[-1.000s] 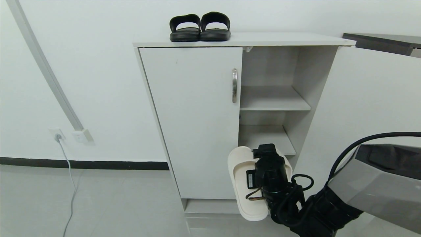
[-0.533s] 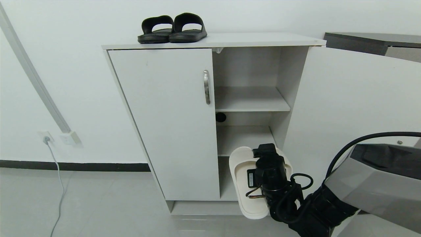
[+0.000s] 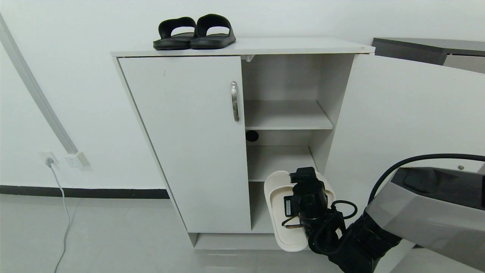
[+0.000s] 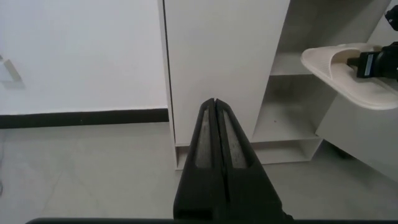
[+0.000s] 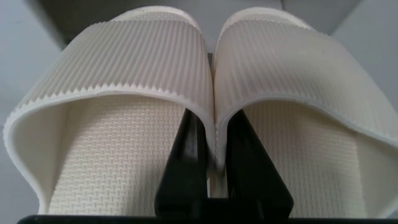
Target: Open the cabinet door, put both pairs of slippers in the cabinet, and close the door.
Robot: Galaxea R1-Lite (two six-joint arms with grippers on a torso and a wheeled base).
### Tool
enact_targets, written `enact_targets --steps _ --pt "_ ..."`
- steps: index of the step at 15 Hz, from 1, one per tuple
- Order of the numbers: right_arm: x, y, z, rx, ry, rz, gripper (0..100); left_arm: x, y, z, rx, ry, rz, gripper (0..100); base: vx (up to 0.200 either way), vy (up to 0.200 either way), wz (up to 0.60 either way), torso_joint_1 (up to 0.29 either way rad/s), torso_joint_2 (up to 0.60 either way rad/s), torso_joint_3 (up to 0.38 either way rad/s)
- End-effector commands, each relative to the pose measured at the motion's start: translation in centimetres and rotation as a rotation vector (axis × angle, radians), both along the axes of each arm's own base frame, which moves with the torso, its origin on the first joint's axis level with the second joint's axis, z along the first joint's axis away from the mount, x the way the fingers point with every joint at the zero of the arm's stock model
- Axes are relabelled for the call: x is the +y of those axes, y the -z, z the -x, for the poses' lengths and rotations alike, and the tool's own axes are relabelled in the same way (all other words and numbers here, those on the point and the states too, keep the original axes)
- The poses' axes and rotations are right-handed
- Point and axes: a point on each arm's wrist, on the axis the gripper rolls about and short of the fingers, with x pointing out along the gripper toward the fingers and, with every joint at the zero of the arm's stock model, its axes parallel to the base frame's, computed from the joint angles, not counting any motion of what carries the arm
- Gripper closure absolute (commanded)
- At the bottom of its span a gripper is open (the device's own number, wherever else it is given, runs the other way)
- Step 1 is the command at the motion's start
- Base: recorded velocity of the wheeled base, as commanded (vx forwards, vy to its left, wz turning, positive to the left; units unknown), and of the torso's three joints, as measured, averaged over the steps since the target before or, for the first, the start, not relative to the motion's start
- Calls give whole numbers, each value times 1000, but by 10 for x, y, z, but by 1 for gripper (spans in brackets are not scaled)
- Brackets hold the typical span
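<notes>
The right gripper, clamped on the cream ribbed rubber slippers, hovers before the open white cabinet; next, I reckon, they need sliding onto the lower shelf.

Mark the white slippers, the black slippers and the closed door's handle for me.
white slippers (image 3: 276, 197): head view, bare footbed of the left one.
black slippers (image 3: 213, 43): head view, front sole edge of the right one.
door handle (image 3: 235, 101): head view, middle of the bar.
</notes>
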Motion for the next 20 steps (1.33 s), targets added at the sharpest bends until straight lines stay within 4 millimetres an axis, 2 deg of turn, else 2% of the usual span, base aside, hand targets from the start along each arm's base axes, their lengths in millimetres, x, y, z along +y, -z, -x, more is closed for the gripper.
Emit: enact_targets --steps 1,4,11,16,20 --pt "3 2 -2 1 -7 -2 100 0 0 0 0 0 0 100 0 0 0 0 0 0" --pt "7 14 -11 6 2 3 100 0 0 0 2 2 0 100 0 0 0 0 0 0" --pt "18 20 -38 -29 22 -15 100 0 0 0 2 3 -2 100 0 0 0 1 0 -61" --pt "19 27 -39 -26 24 -5 100 0 0 0 2 3 -2 100 0 0 0 6 1 -194" --pt "16 24 -44 -158 30 -40 100 0 0 0 2 0 0 100 0 0 0 4 0 -57"
